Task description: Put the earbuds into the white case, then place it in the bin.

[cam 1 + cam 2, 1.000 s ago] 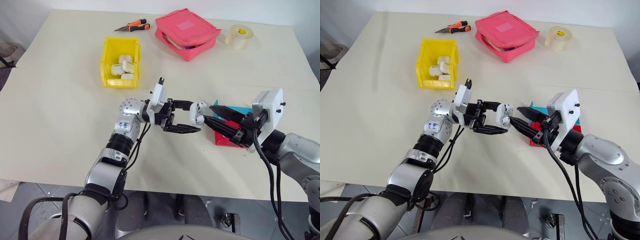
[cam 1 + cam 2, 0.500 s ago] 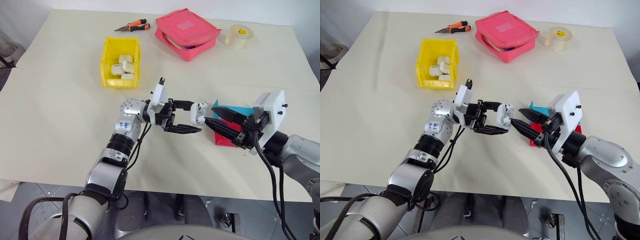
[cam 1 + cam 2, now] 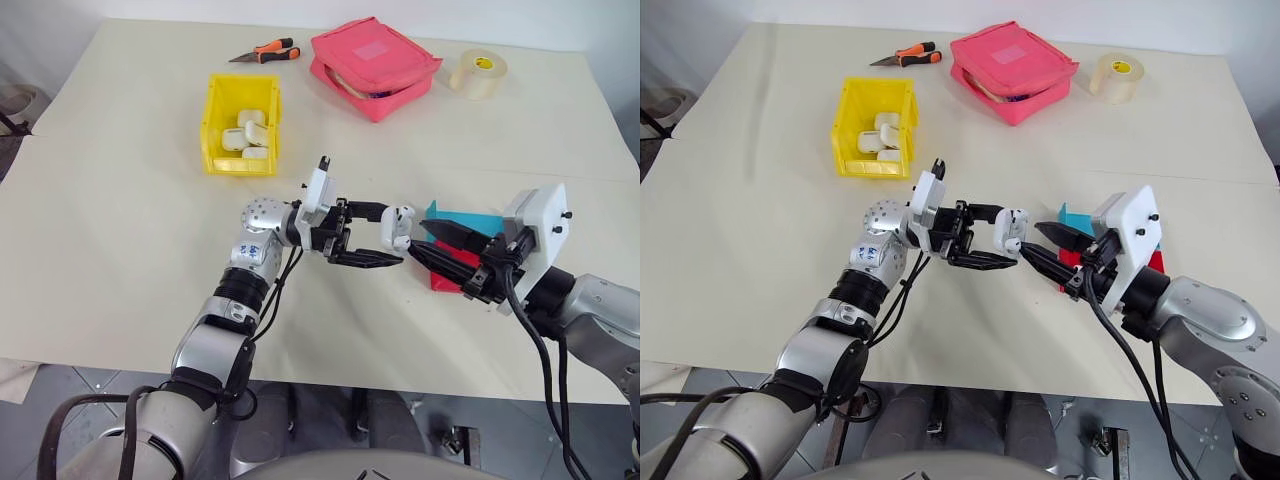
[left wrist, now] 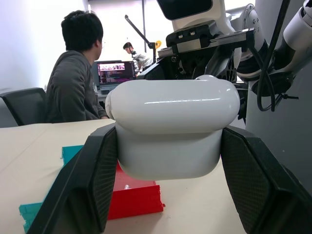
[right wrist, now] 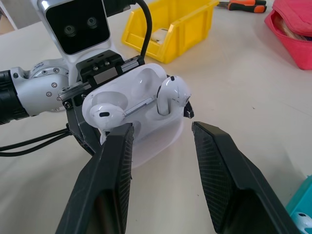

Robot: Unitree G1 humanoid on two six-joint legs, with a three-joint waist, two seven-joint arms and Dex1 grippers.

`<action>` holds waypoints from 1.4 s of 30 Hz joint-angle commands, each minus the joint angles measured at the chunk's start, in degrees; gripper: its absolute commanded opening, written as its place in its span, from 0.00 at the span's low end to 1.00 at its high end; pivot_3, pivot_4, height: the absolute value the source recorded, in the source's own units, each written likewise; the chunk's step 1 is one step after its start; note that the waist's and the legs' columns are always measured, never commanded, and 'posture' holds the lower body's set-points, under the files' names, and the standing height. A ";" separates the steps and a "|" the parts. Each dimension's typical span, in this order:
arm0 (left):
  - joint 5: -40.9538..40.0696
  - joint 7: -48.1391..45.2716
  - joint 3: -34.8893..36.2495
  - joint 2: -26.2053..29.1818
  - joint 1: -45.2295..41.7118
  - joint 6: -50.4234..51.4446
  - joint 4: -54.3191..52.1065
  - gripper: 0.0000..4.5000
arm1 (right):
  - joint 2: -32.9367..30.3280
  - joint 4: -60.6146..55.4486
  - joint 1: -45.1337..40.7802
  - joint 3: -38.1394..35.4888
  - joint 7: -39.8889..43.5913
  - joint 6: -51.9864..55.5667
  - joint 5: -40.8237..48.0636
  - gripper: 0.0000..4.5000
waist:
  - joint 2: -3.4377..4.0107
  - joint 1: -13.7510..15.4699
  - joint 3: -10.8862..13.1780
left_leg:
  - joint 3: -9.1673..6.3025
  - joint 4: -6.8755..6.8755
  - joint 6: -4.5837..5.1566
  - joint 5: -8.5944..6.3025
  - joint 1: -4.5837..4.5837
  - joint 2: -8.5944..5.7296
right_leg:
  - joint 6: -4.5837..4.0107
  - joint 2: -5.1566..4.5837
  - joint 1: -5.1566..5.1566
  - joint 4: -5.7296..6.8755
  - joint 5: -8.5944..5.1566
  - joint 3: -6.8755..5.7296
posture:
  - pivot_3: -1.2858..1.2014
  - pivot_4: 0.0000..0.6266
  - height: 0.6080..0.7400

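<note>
Left pincer [image 3: 388, 236] clamps white case [image 5: 139, 105]; right pincer [image 5: 163, 141] parted.

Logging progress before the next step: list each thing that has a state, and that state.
white case: lid open, clamped in left gripper
earbuds: both seated in the case
right gripper: open, empty, at the case
bin: holds several white cases
pink pouch: partly unzipped

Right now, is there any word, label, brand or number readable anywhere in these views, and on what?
None can be read.
Tape roll: a small dark and yellow mark on its side, too small to read.
Left forearm: small blue marks, too small to read.
Laptop screen behind the seated person: bright content, blurred.
White case, yellow bin, pink pouch: no text visible.
</note>
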 commanded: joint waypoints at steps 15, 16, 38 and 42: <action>-0.61 -1.85 0.76 -0.86 -2.07 -1.58 0.38 0.62 | -1.80 0.12 -0.38 -2.06 0.98 -0.61 -2.54 0.44 | 0.00 0.01 0.00 | 0.00 0.00 0.01 0.00 -0.01 0.00 | 0.00 0.00 0.00 0.00 0.00 0.00 | 0.52 0.24 1.00; -0.61 -1.84 0.80 -0.84 -2.14 -1.63 0.48 0.62 | -2.00 0.24 -0.26 -2.35 1.24 -0.66 -2.65 0.44 | 0.00 0.01 0.00 | 0.00 0.00 0.01 0.00 -0.01 0.00 | 0.00 0.00 0.00 0.00 0.00 0.00 | 0.52 0.24 1.00; -0.26 -2.29 0.94 -1.25 -2.04 -1.97 0.44 0.62 | -3.13 1.75 -5.78 -3.21 0.48 -0.53 -2.82 0.44 | 0.00 -0.04 0.00 | 0.01 0.00 0.01 0.00 -0.01 0.00 | 0.00 0.00 0.00 0.00 0.00 0.00 | 0.52 0.24 1.00; -0.35 -2.88 0.59 -1.22 -1.47 -1.50 -0.35 0.62 | -3.66 3.52 -7.68 -2.57 1.65 -0.48 -3.87 0.44 | 0.00 0.03 0.00 | -0.01 0.00 0.01 0.00 -0.01 0.00 | 0.00 0.00 0.00 -0.01 0.00 -0.01 | 0.52 0.24 1.00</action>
